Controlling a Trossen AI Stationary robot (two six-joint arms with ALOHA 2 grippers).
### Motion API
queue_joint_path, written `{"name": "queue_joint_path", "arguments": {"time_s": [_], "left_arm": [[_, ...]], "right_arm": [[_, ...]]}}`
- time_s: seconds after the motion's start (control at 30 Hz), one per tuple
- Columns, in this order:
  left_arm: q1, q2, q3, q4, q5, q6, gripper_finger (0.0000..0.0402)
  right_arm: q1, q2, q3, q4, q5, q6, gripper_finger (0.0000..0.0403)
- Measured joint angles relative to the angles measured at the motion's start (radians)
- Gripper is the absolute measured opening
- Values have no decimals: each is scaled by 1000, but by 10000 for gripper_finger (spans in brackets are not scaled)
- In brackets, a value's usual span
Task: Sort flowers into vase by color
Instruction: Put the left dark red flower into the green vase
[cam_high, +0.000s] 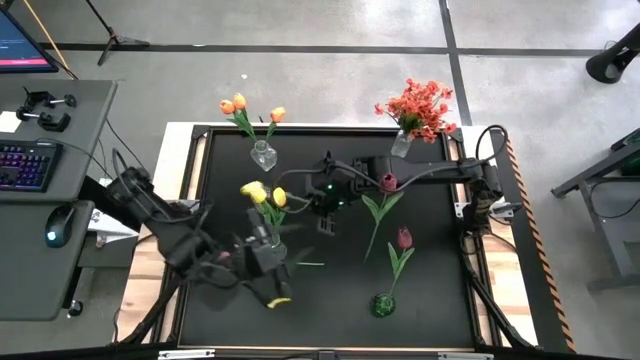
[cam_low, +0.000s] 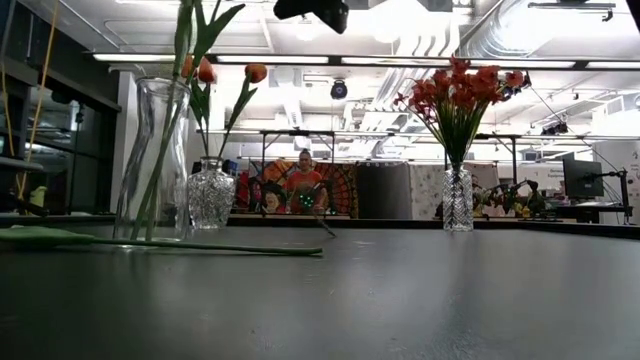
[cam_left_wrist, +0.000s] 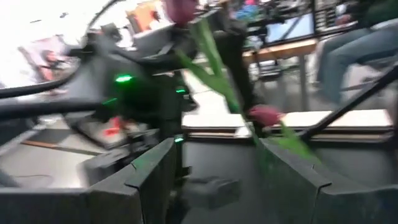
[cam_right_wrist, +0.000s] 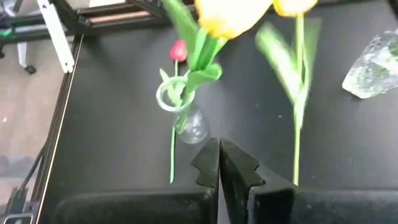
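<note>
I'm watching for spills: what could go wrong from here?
The left gripper, open, sits close to the yellow tulips' vase; a sideways move could tip it. The right gripper, shut, hangs near the yellow tulips and might snag their stems.

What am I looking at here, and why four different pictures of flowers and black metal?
These are two robot arms at a black table, sorting artificial flowers into vases by colour. One picture looks straight down from above, one looks level across the tabletop, and two come from cameras on the arms' wrists.

From above you see orange tulips, yellow tulips and a red-orange spray, each standing in a glass vase. One dark pink tulip stands in a green vase. Another pink tulip is loose near the middle.

The left gripper is open. The right gripper is shut, beside the yellow tulips. Neither visibly holds anything.
</note>
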Motion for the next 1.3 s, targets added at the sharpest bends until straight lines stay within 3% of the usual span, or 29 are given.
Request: {"name": "queue_joint_path", "arguments": {"time_s": [0.23,0.43,0.57,0.7,1.0,1.2,1.3], "left_arm": [[52,86,74,41,189,-62,209],[51,95,85,131,238,-87,209],[58,124,85,280,261,-73,209],[67,194,85,467,369,-15,209],[126,294,85,547,348,-89,209],[171,359,85,636,344,-33,209],[185,388,84,708,344,20,209]], "right_arm": [[30,-16,0,-95,0,-25,0],[52,-94,1,-126,130,32,0],[50,-134,1,-125,205,74,0],[50,-141,2,-126,262,96,0],[48,-130,2,-40,285,46,0],[26,-130,2,-29,275,-26,0],[2,-130,2,-27,215,-100,0]]}}
